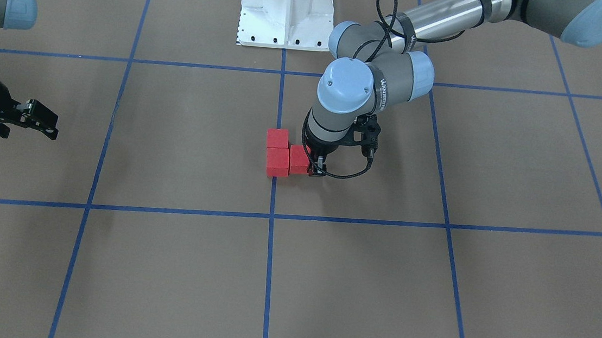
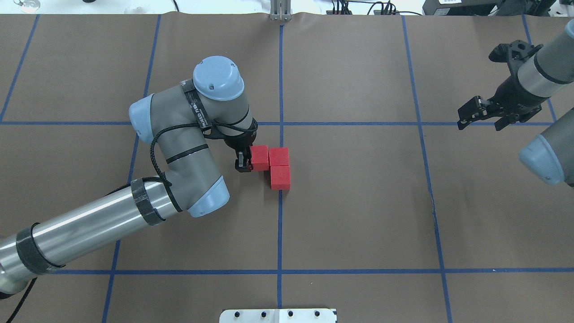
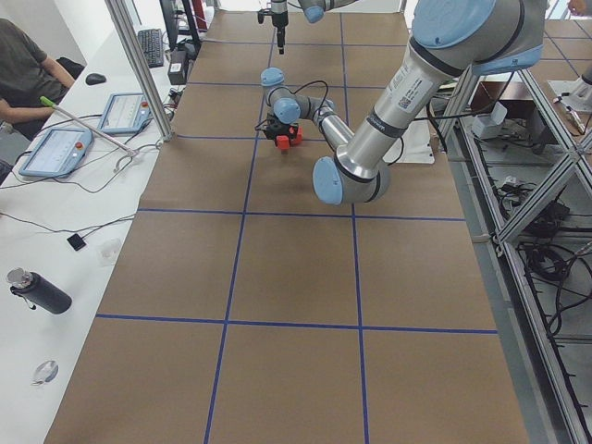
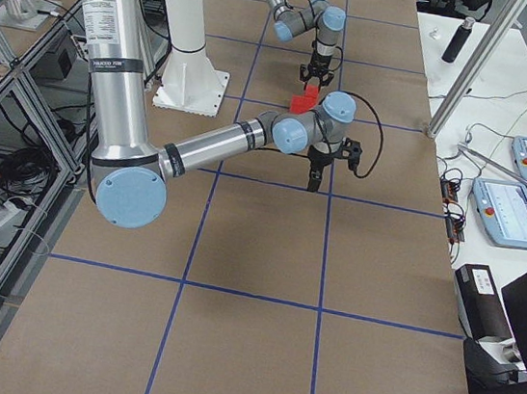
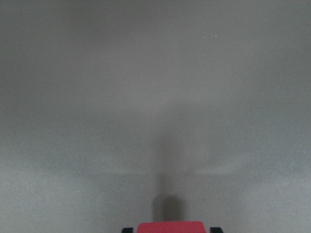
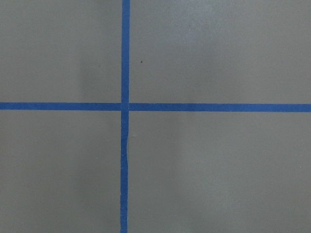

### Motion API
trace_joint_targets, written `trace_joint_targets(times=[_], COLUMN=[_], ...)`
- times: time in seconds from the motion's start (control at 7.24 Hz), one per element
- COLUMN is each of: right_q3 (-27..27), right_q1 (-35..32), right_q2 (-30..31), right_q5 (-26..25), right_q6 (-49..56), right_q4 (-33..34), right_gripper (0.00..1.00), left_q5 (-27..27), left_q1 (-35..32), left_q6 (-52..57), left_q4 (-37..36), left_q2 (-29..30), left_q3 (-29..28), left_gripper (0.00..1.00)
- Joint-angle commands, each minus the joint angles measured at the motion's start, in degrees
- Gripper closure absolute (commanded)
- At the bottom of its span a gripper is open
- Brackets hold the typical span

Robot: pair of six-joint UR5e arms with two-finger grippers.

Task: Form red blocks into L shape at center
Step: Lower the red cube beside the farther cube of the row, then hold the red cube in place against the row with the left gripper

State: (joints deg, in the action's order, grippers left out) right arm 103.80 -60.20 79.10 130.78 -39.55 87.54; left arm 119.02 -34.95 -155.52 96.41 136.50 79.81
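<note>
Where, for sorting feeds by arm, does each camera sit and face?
Front-facing: across the table, facing the base; left arm at view's right.
Overhead: behind robot, looking forward-down; left arm at view's left.
Exterior left: table's left end; left arm near.
Exterior right: right end; right arm near.
Left wrist: down at table; red block between its fingertips.
Right wrist: down on crossed blue tape; no body.
Front-facing and overhead share the red blocks.

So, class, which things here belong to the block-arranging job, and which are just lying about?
Job in hand: red blocks; left gripper, closed on one block.

Lying about: right gripper, open and idle off to the side; black bottle; two control pendants on the side bench.
</note>
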Motion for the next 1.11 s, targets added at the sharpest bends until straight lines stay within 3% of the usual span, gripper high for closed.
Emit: trace_joint_targets(times=[0.0,0.97], right_q3=[0.0,-0.2], right_q1=[0.0,0.1], right_q2=[0.0,0.0], right_q5=[0.0,0.0], right_q6=[0.0,0.0], right_q4=[0.0,0.0], right_gripper=[0.00,0.00], left_q5=[0.1,-0.1], left_q1=[0.1,0.6], left_q6=[0.1,0.0], left_q4=[0.0,1.3], left_q2=[0.0,0.1], left_q3=[0.0,-1.1], left_gripper=[1.00,1.00])
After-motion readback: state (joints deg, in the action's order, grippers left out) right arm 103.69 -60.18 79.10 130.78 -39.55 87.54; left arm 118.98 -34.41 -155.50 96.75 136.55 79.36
